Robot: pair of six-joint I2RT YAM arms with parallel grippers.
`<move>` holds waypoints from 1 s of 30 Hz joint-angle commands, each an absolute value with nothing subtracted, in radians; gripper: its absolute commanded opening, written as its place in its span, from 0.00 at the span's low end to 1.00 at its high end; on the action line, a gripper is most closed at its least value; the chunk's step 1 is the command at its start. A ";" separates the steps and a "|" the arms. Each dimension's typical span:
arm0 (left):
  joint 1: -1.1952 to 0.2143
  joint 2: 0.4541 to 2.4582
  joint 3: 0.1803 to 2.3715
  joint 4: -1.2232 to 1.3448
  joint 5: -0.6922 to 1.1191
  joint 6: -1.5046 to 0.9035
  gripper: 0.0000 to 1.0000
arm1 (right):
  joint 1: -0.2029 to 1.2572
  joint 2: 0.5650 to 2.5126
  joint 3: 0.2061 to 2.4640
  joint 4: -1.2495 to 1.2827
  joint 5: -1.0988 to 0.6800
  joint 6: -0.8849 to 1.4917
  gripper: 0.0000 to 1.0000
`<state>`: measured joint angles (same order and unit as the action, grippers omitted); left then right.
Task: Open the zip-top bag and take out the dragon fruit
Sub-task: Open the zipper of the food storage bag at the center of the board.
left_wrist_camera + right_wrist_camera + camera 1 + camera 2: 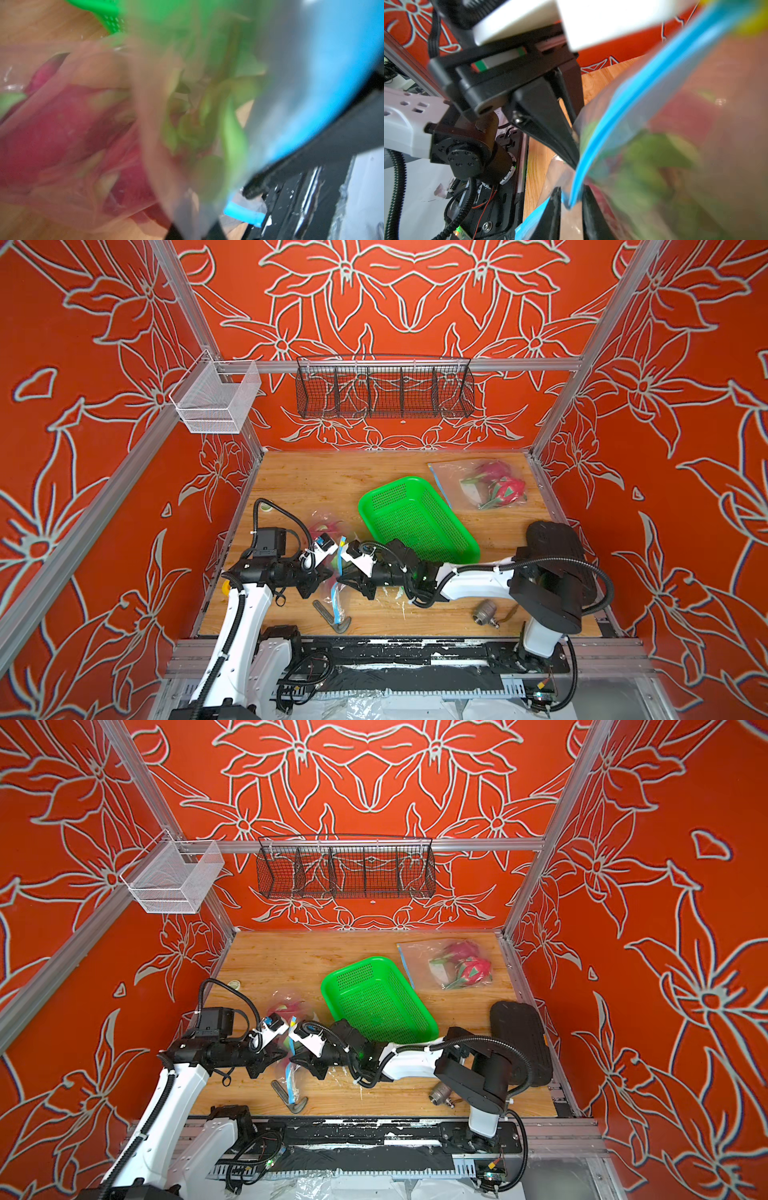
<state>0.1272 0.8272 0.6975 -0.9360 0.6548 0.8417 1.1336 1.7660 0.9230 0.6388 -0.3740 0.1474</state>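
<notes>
Wood-grain worktop (299, 485), in both top views, carries the zip-top bag (316, 518) toward its left edge, a dragon fruit (325, 529) inside, with left gripper (331, 572) and right gripper (341, 577) meeting at its blue zip strip (340, 562) beside a green basket (415, 510). Left wrist view: pink fruit and green scales blur behind film. Right wrist view: the left gripper is pressed together on the strip, which also lies between the right gripper's fingers (552, 209); whether they pinch it, I cannot tell.
</notes>
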 commanded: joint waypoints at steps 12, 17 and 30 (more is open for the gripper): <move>0.218 0.801 0.758 -1.030 0.650 0.923 0.00 | 1.102 1.693 0.839 0.648 -0.260 0.086 0.77; 0.220 0.813 0.764 -1.039 0.669 0.923 0.00 | 1.097 1.787 0.925 0.681 -0.324 0.120 0.72; 0.222 0.798 0.753 -1.046 0.647 0.941 0.00 | 1.095 1.889 1.033 0.738 -0.387 0.172 0.00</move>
<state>0.2203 0.8112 0.7387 -1.0134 0.6121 0.9134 1.0901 1.8732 0.9920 0.6937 -0.3592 0.1627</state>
